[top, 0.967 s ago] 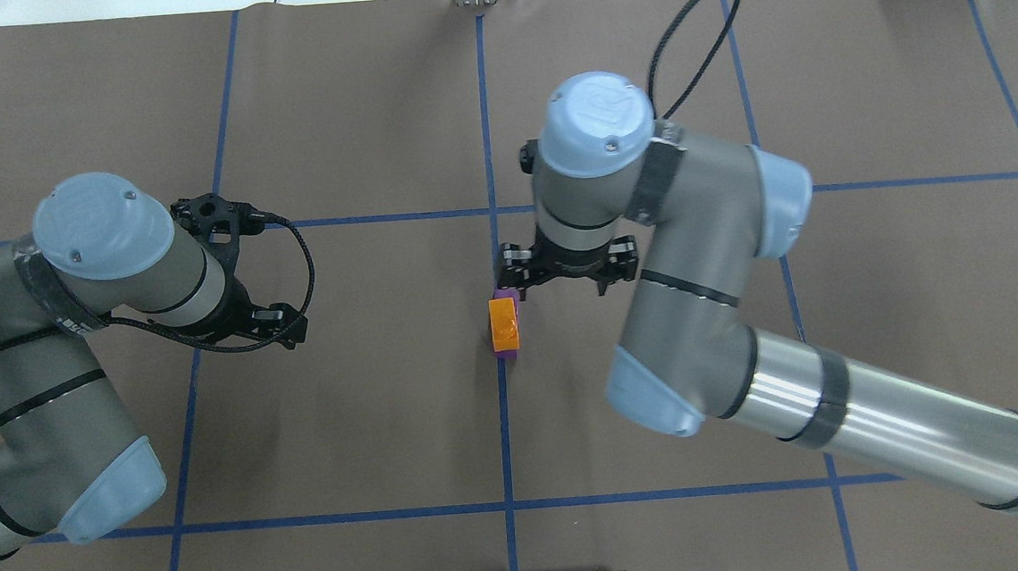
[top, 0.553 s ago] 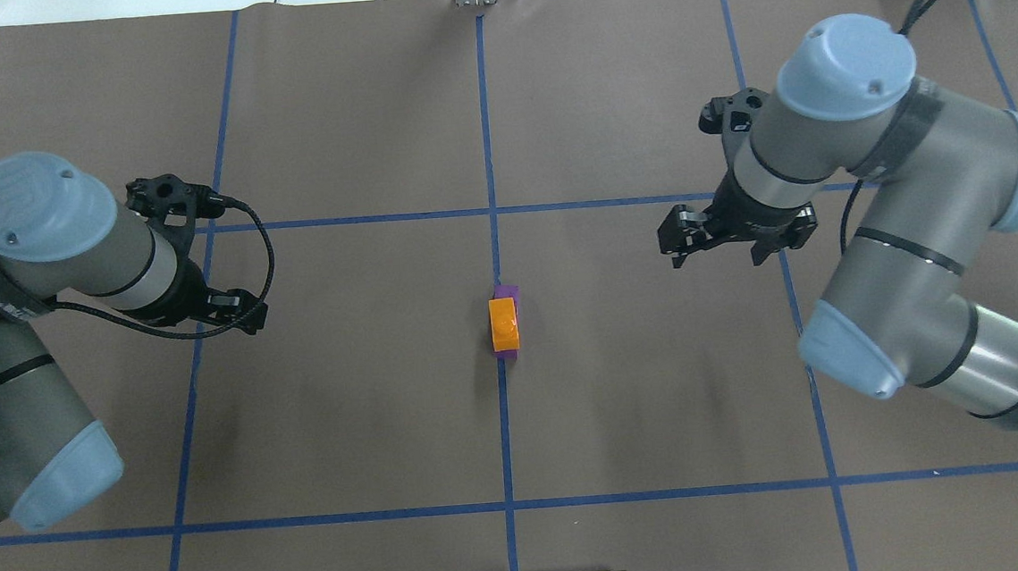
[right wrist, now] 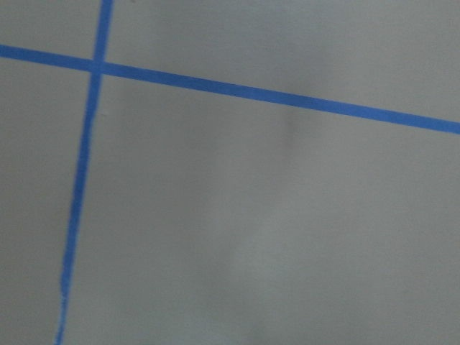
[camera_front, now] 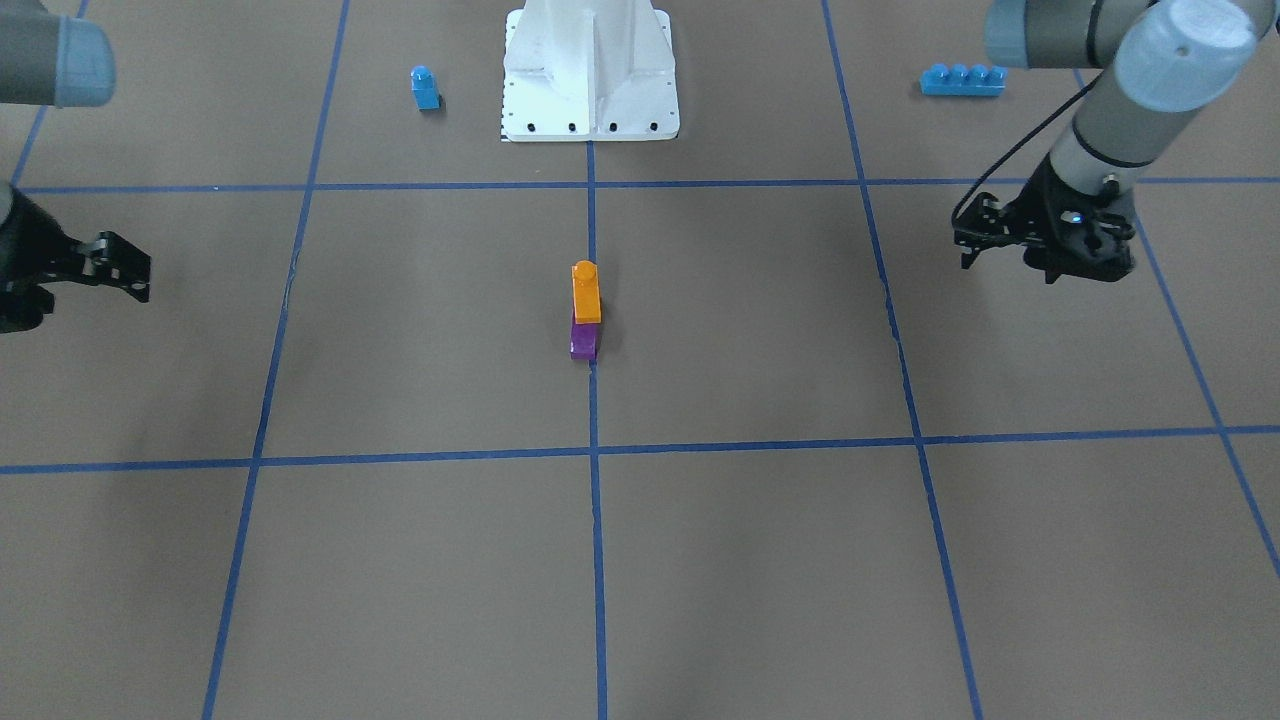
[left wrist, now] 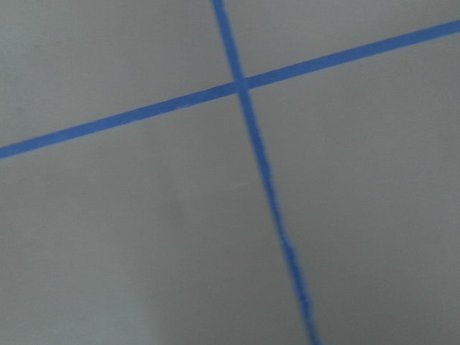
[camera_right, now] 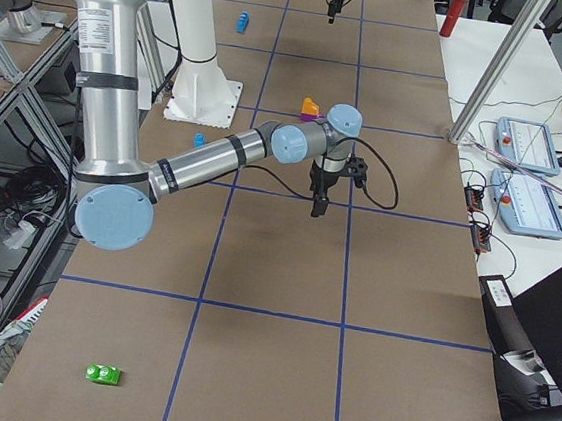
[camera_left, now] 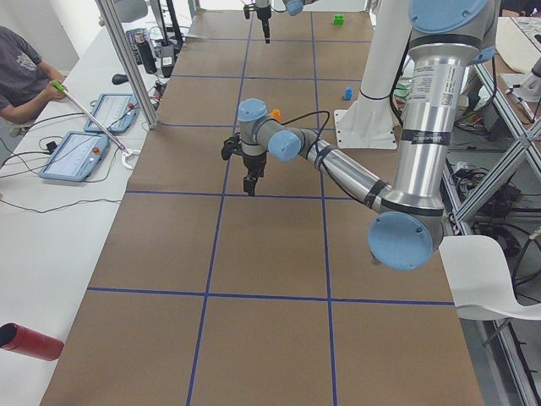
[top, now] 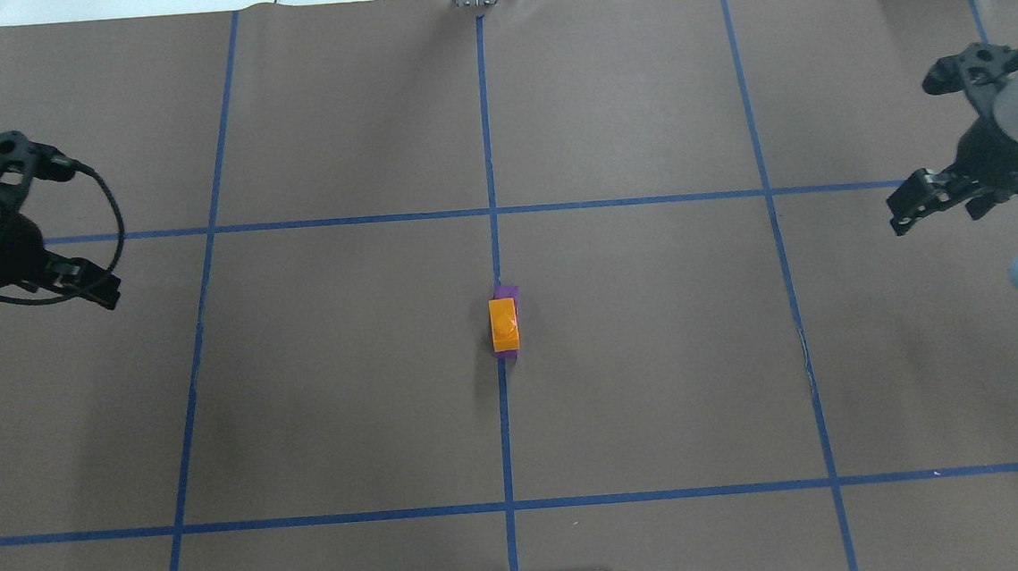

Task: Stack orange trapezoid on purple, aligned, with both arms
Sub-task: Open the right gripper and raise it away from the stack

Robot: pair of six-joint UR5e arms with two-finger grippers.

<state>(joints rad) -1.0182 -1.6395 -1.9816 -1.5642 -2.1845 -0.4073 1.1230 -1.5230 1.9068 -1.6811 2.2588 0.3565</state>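
The orange trapezoid (top: 504, 324) sits on top of the purple brick (top: 507, 293) at the table's centre, on the middle blue line. In the front view the orange brick (camera_front: 586, 293) stands on the purple one (camera_front: 584, 342), stud up. My left gripper (top: 47, 273) is far off at the left edge, open and empty; it also shows in the front view (camera_front: 1040, 248). My right gripper (top: 946, 197) is far off at the right edge, open and empty; the front view shows it too (camera_front: 70, 275). Both wrist views show only bare mat and blue lines.
A small blue one-stud brick (camera_front: 425, 88) and a long blue brick (camera_front: 962, 80) lie near the white robot base (camera_front: 590, 70). A green brick (camera_right: 103, 374) lies at the table's right end. An operator (camera_left: 21, 68) sits beside the table.
Both arms have swung outward, away from the stacked bricks, to the left and right edges. The right gripper was right beside the stack a second ago. The stack has not moved.
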